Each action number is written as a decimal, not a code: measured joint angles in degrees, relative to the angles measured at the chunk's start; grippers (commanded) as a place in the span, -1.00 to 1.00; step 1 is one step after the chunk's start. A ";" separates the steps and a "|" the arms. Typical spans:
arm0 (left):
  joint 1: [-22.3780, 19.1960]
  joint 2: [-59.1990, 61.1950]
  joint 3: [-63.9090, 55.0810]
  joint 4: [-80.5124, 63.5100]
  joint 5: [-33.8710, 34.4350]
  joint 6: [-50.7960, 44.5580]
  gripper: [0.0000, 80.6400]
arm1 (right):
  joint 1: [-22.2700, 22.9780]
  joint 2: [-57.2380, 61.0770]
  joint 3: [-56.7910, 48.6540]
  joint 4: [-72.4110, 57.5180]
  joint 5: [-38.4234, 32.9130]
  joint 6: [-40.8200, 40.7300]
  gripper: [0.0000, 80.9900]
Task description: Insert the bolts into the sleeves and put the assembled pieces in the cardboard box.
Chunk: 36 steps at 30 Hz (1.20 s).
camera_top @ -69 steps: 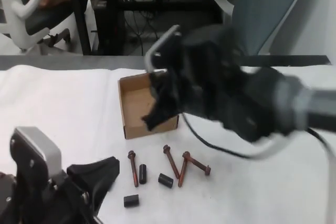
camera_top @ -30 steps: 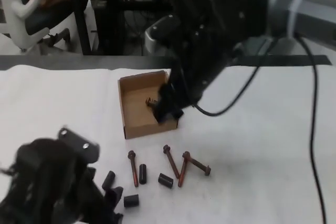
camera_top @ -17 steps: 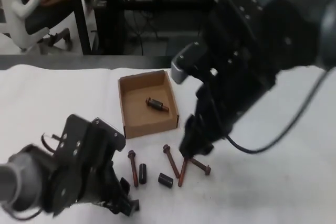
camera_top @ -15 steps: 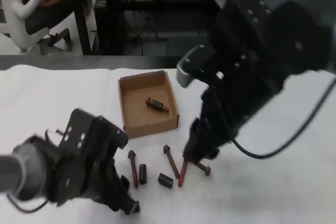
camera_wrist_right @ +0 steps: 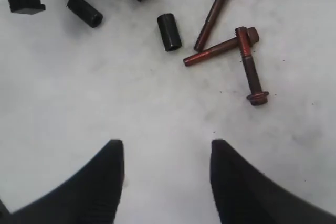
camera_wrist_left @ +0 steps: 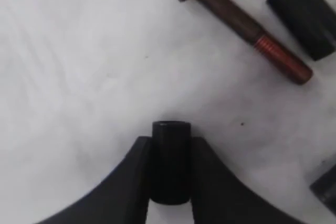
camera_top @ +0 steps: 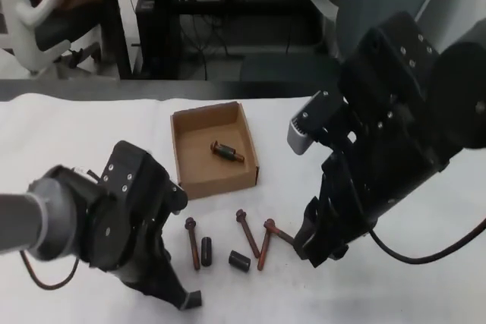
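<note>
With the left hand (camera_wrist_left: 171, 141) pinching a sleeve (camera_wrist_left: 170, 182) that lies on the table (camera_wrist_left: 79, 51) near its near edge, lift it level, while the spread right hand (camera_wrist_right: 166, 145) should take a bolt of the crossed pair (camera_wrist_right: 220, 48)

A cardboard box (camera_top: 216, 181) sat on the white cloth (camera_top: 76, 127) with one bolt-and-sleeve assembly (camera_top: 227, 151) lying inside. Just in front lay four loose bolts (camera_top: 192, 242) and three black sleeves (camera_top: 240, 261). The left arm (camera_top: 114, 218) and the right arm (camera_top: 380, 165) flanked them.
</note>
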 measured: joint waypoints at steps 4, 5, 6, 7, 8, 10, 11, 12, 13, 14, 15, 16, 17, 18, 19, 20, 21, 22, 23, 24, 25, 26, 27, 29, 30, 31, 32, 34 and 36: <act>0.00 0.00 -1.64 4.47 -1.26 0.12 -0.95 | -0.92 -0.06 3.14 -4.14 2.25 -0.61 0.17; 0.00 0.00 -1.94 5.36 -1.27 0.12 -0.95 | -1.24 -0.06 4.04 -5.29 3.56 -1.66 0.17; 0.11 0.00 -2.16 5.79 -1.07 0.24 -0.95 | -1.53 -0.06 4.69 -6.08 5.17 -2.76 0.17; 0.11 0.00 -2.48 6.67 -0.50 0.22 -0.95 | -1.95 -0.06 5.47 -7.24 6.73 -4.17 0.17; 0.11 0.00 -2.64 6.93 0.46 0.22 -0.95 | -2.28 -0.06 6.04 -8.05 7.73 -4.97 0.17; 0.00 -0.58 -2.65 6.68 3.32 -0.50 -0.95 | -3.02 -0.06 7.11 -9.46 9.15 -7.09 0.17; -0.23 -1.67 -2.65 6.27 7.10 -1.51 -0.95 | -3.37 -0.06 7.39 -10.10 9.63 -8.19 0.17; -0.50 -3.11 -2.65 5.72 9.56 -2.45 -0.95 | -3.52 -0.06 7.47 -10.31 9.61 -8.74 0.17; -0.85 -4.99 -2.65 4.73 11.55 -3.27 -0.95 | -3.65 -0.06 7.47 -10.52 9.62 -9.01 0.17; -1.13 -6.66 -2.65 3.86 13.16 -3.87 -0.95 | -3.62 0.16 7.47 -10.81 9.35 -9.17 0.17; -1.67 -9.40 -2.65 2.22 14.76 -4.70 -0.95 | -3.62 0.57 7.47 -11.14 8.85 -9.29 0.17; -2.16 -11.74 -2.65 0.45 15.47 -5.13 -0.95 | -3.62 1.10 7.47 -11.64 8.21 -9.45 0.17; -2.57 -13.68 -2.65 -1.41 15.93 -5.40 -0.95 | -3.62 1.94 7.47 -12.51 7.52 -9.51 0.17; -2.95 -16.09 -2.65 -3.15 16.13 -5.54 -0.95 | -3.62 2.72 7.47 -13.01 7.13 -9.65 0.17; -3.29 -18.41 -2.65 -4.64 16.14 -5.69 -0.95 | -3.62 4.11 7.47 -14.10 6.59 -9.94 0.17; -3.51 -20.61 -2.65 -5.82 16.14 -5.92 -0.95 | -3.62 4.80 7.47 -14.62 6.44 -10.18 0.17; -3.60 -22.58 -2.65 -6.61 16.14 -6.12 -0.95 | -3.62 6.62 7.08 -15.43 6.31 -10.46 0.17; -3.58 -24.30 -2.76 -7.08 16.14 -6.26 -0.95 | -3.62 7.95 6.72 -15.56 6.13 -10.53 0.17; -3.58 -25.44 -2.71 -7.33 16.14 -6.37 -0.95 | -3.62 9.33 6.32 -15.69 6.08 -10.66 0.17; -3.58 -26.66 -2.71 -7.32 16.01 -6.36 -0.95 | -3.62 10.42 6.12 -15.97 6.10 -10.93 0.17; -3.58 -27.63 -2.71 -7.32 15.99 -6.36 -0.95 | -3.62 11.69 5.99 -16.17 6.10 -11.25 0.17; -3.58 -28.37 -2.71 -7.32 16.00 -6.36 -0.95 | -3.62 12.86 6.01 -16.37 6.10 -11.64 0.17; -3.58 -28.88 -2.71 -7.22 16.00 -6.36 -0.95 | -3.62 13.67 6.01 -16.80 6.10 -11.85 0.17; -3.58 -29.44 -2.71 -6.83 16.00 -6.49 -0.95 | -3.62 15.99 6.01 -18.44 6.30 -12.13 0.17; -3.58 -29.50 -2.71 -6.68 16.00 -6.48 -0.95 | -3.62 17.11 6.01 -19.10 6.38 -12.23 0.17; -3.58 -29.47 -2.71 -6.52 16.00 -6.48 -0.95 | -3.62 18.11 6.01 -20.06 6.46 -12.22 0.17; -3.58 -29.47 -2.71 -6.37 16.00 -6.48 -0.95 | -3.62 19.00 6.01 -20.76 6.69 -12.22 0.17; -3.58 -29.47 -2.71 -6.02 16.00 -6.48 -0.95 | -3.78 20.24 5.60 -21.83 6.98 -12.22 0.17; -3.58 -29.47 -2.71 -5.59 16.00 -6.28 -0.95 | -3.78 21.25 5.05 -22.53 6.69 -12.22 0.17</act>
